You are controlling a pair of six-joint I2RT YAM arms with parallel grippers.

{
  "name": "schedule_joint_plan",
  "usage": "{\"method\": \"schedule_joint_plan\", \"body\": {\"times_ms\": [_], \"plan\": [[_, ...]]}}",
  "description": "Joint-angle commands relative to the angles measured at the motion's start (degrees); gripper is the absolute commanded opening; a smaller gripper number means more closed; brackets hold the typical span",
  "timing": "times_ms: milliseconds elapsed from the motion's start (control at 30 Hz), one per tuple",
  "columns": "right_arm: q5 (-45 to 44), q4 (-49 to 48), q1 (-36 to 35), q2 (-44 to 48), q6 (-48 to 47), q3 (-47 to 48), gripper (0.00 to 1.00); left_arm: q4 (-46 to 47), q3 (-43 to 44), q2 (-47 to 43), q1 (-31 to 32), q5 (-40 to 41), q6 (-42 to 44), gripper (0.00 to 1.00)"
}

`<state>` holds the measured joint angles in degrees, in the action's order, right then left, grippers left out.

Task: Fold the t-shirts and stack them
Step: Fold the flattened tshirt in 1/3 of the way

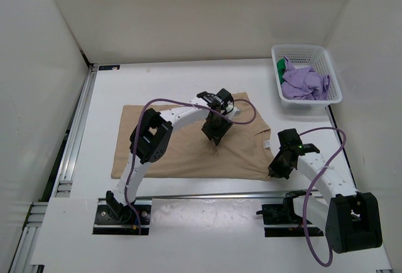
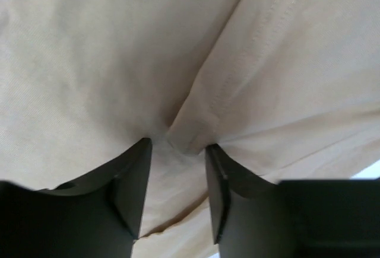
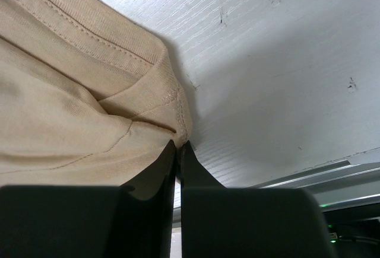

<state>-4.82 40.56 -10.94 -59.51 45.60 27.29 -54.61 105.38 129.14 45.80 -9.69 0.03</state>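
Note:
A tan t-shirt (image 1: 169, 150) lies spread across the middle of the table. My left gripper (image 1: 215, 138) points down onto its right half. In the left wrist view the left gripper (image 2: 177, 145) is open, with a puckered seam of the tan cloth (image 2: 89, 62) rising between the fingertips. My right gripper (image 1: 274, 172) is at the shirt's near right corner. In the right wrist view the right gripper (image 3: 178, 144) is shut on the stitched hem of the tan t-shirt (image 3: 59, 104). A light purple t-shirt (image 1: 303, 81) and a green t-shirt (image 1: 281, 67) sit crumpled in the basket.
The white lattice basket (image 1: 334, 78) stands at the back right of the table. A metal rail (image 1: 75, 135) runs along the left edge and another along the near edge. White walls enclose the table on three sides.

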Motion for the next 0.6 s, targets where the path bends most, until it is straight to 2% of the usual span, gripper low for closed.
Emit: {"method": "schedule_joint_plan", "body": {"times_ms": [0, 133, 233, 333, 367, 400, 467, 500, 567], "plan": [[-3.1, 1.72, 0.3, -0.26, -0.87, -0.66, 0.0, 0.38, 1.32, -2.4, -0.45, 3.01, -0.03, 0.54], [-3.09, 1.72, 0.3, -0.26, -1.4, -0.66, 0.01, -0.58, 0.79, -5.21, -0.45, 3.54, -0.03, 0.65], [-3.09, 1.72, 0.3, -0.26, -1.92, -0.13, 0.03, -3.13, -1.75, -11.7, -1.59, 4.16, -0.03, 0.68], [-3.09, 1.72, 0.3, -0.26, -1.92, 0.4, 0.03, -3.84, -11.92, -23.11, -6.93, 6.87, -0.03, 0.75], [-3.09, 1.72, 0.3, -0.26, -1.92, 0.4, 0.04, -3.84, -15.35, -29.58, -9.3, 8.97, -0.03, 0.78], [-3.09, 1.72, 0.3, 0.26, -1.92, 0.4, 0.04, -3.84, -22.52, -32.69, -15.07, 9.95, -0.03, 0.79], [-2.57, 1.72, 0.3, 0.27, -1.92, 0.4, 0.04, -4.45, -29.67, -41.2, -22.12, 12.32, -0.03, 0.81], [-2.56, 1.72, 0.83, 0.27, -1.92, 0.4, 0.04, -4.98, -36.58, -43.86, -29.73, 12.85, -0.03, 0.81], [-2.56, 1.72, 0.83, 0.27, -1.92, 0.4, 0.04, -4.98, -43.47, -48.7, -37.41, 15.39, -0.03, 0.81]]}}
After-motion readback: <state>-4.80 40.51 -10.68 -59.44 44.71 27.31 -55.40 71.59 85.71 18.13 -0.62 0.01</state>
